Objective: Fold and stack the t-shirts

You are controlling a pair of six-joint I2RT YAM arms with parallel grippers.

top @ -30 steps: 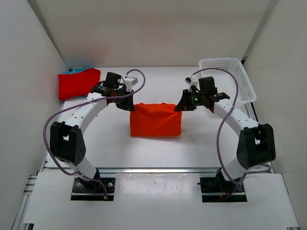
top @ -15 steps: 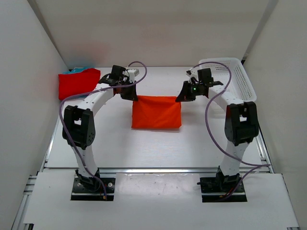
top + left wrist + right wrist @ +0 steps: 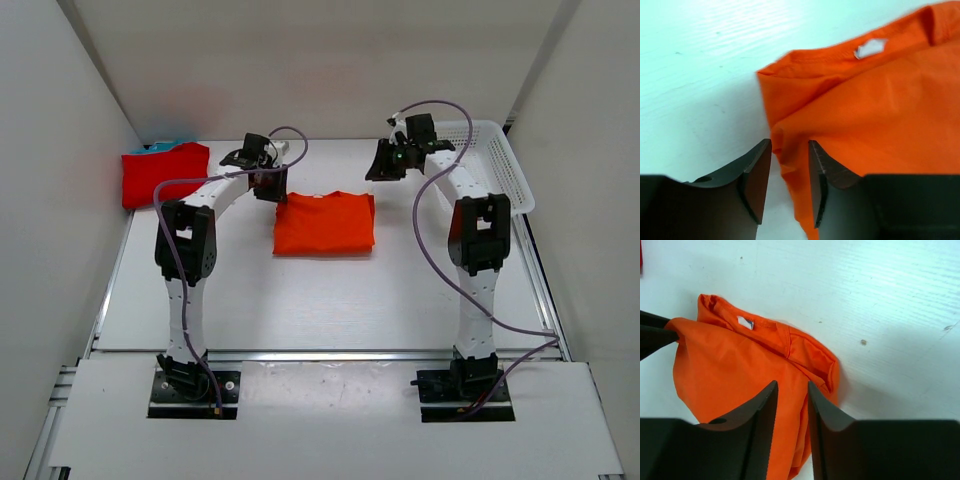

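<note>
Well, on my screen both arms are stretched far forward over the white table (image 3: 300,300), with the grippers pointing down at its far half. The left gripper (image 3: 268,184) hangs at the far left corner of the folded orange soft cloth t-shirt (image 3: 325,223), which lies flat in the middle of the table. Its jaws stand a little apart and the corner of the cloth shows in the gap; I cannot tell if the pads touch it. The right gripper (image 3: 384,162) hovers beyond the far right corner, clear of the cloth, with jaws parted on nothing. White walls (image 3: 300,60) close the table on three sides. The white plastic mesh basket (image 3: 505,150) sits at the far right, partly covered by the right arm. A folded red cloth t-shirt (image 3: 165,176) lies at the far left, on a teal-blue cloth t-shirt (image 3: 165,146) of which only a thin edge shows. The small white neck label (image 3: 871,48) is blurred.
</note>
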